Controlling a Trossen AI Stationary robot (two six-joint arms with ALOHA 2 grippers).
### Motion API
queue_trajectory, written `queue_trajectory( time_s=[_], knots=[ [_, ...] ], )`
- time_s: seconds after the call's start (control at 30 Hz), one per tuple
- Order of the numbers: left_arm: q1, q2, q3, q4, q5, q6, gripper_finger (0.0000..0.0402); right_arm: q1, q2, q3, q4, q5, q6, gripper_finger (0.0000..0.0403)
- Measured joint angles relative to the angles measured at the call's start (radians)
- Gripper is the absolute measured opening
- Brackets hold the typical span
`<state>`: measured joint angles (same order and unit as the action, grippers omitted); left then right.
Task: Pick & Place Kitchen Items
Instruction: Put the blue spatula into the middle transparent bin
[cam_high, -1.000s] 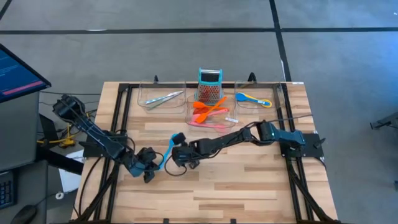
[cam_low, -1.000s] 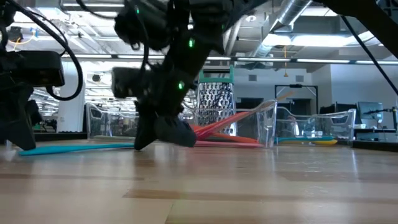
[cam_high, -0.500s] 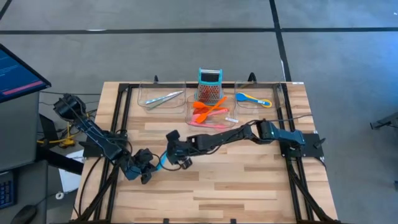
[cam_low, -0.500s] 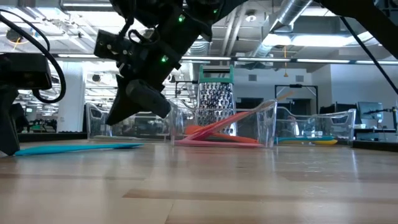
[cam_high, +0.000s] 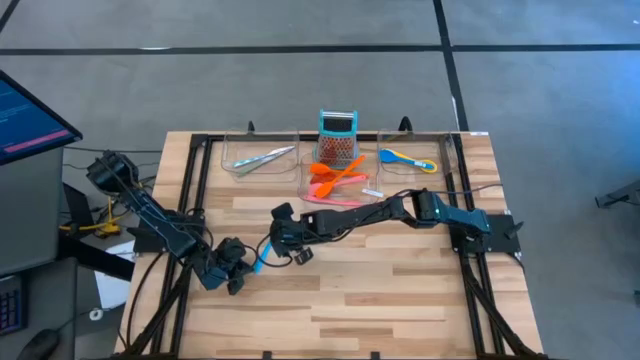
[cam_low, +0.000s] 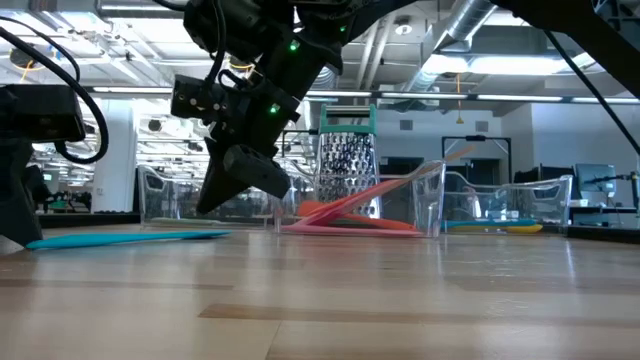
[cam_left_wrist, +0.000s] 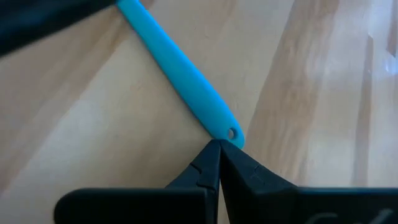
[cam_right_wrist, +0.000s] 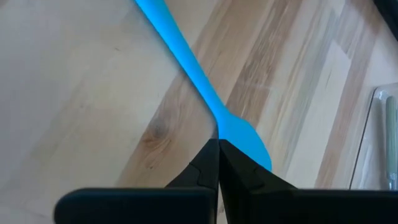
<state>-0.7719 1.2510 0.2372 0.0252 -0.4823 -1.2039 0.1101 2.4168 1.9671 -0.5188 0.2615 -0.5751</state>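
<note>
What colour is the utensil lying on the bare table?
Blue spatula; clearest in the right wrist view.

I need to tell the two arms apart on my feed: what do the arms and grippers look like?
Both arms are alike: dark, near-black jointed links with black cables along them, mounted on black frames at the table's sides. The right arm's wrist shows small green lights in the low view. The left gripper and right gripper each have two black, wedge-shaped fingers tapering to a point.

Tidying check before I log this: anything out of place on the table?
Yes: the blue spatula lies loose on the bare table between both shut grippers, left and right, while the other utensils sit in the trays.
</note>
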Motion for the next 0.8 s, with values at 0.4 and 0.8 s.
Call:
queue_trajectory(
  time_s=[0.4, 0.8],
  knots=[
    [0.0, -0.057, 0.037, 0.024, -0.026, 0.086, 0.0001, -0.002, -0.001, 0.001, -0.002, 0.0, 0.013, 0.0],
    [0.024, 0.03, 0.041, 0.025, -0.01, 0.058, 0.0001, -0.001, -0.002, 0.001, -0.011, -0.001, 0.019, 0.0]
  ],
)
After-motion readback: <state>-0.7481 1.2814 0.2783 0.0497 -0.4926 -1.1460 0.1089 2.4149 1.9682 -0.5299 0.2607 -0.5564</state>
